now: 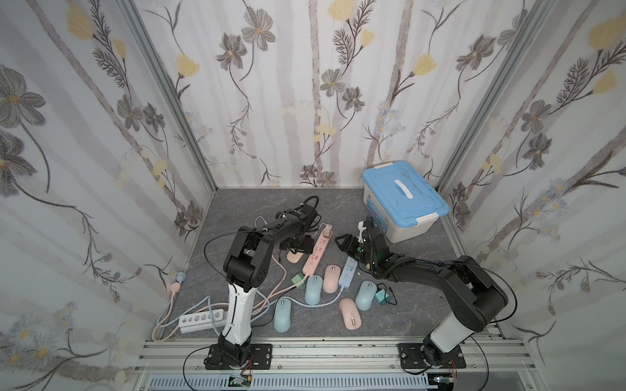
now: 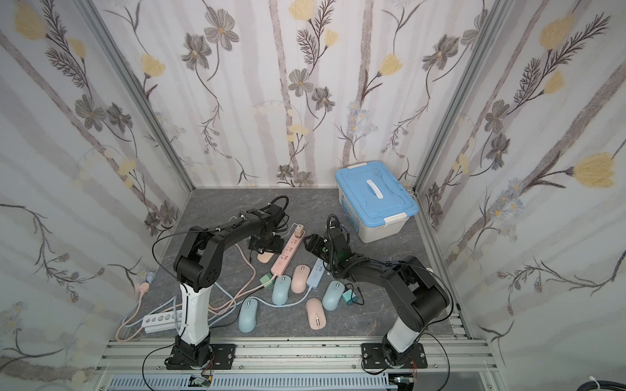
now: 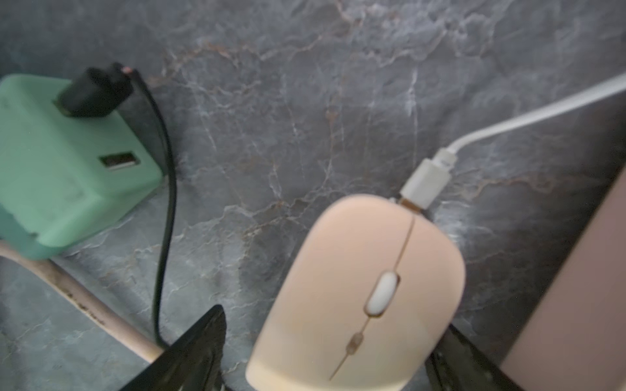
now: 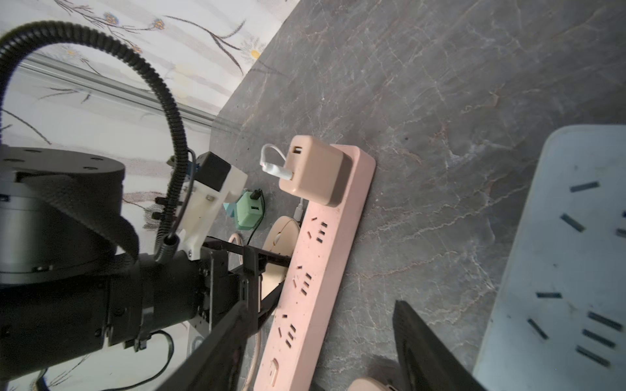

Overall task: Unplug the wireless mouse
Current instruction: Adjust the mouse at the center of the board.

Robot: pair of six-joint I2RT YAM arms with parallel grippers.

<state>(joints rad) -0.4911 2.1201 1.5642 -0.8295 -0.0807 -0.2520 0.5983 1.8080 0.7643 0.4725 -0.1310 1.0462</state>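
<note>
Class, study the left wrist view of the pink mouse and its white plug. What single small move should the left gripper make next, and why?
Probably close the left gripper on the pink mouse: its jaws stand open either side of the body, and the white plug sits in the mouse's front. A steadied mouse would let the open right gripper pull the plug.

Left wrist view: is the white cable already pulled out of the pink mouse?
No, the white plug sits in the front end of the pink mouse.
</note>
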